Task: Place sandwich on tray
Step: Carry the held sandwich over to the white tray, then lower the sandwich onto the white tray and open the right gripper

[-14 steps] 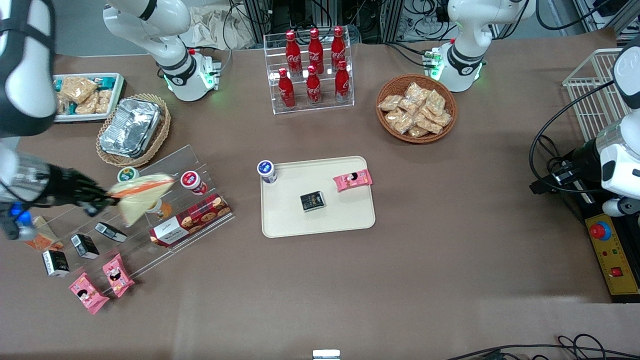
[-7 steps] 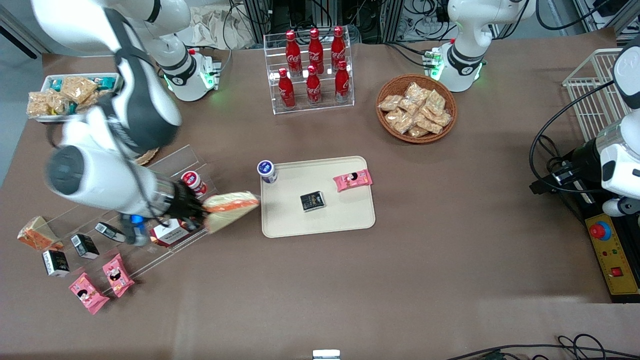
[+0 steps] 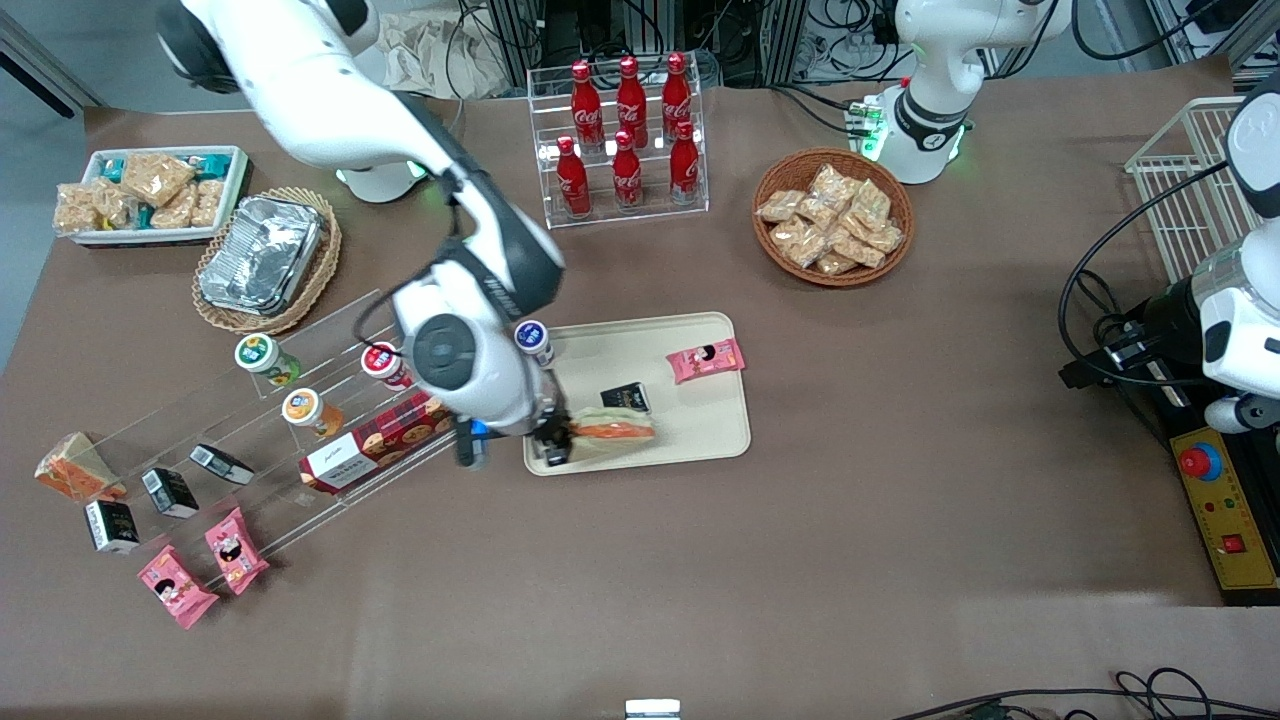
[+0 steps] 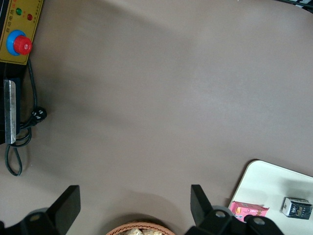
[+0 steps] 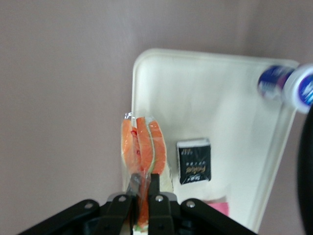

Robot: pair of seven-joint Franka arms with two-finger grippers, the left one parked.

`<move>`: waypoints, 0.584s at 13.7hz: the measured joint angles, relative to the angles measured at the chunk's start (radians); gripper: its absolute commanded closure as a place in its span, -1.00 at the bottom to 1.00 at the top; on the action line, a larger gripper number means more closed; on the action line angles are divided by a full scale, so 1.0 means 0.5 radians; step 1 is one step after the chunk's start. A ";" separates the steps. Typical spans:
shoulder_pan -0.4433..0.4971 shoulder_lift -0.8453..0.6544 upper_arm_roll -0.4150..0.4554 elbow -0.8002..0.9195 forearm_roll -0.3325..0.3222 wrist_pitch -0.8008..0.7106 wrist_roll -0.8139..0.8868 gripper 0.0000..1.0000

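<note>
My right gripper is shut on the sandwich, a clear-wrapped wedge with orange and green filling. It holds the sandwich over the edge of the cream tray nearest the front camera, at the corner toward the working arm's end. In the right wrist view the fingers pinch the sandwich above the tray. A small black box and a pink snack pack lie on the tray, the box just farther from the camera than the sandwich.
A blue-capped bottle stands at the tray's corner by the arm. A clear stepped rack with cups, a cookie box and a smaller orange wedge sandwich lies toward the working arm's end. Cola bottles and a snack basket stand farther back.
My right gripper has carried the sandwich from above the stepped rack across to the tray's near edge. Nothing else has moved.
</note>
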 measured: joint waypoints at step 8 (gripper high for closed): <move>0.036 0.181 -0.018 -0.012 -0.158 0.183 0.113 1.00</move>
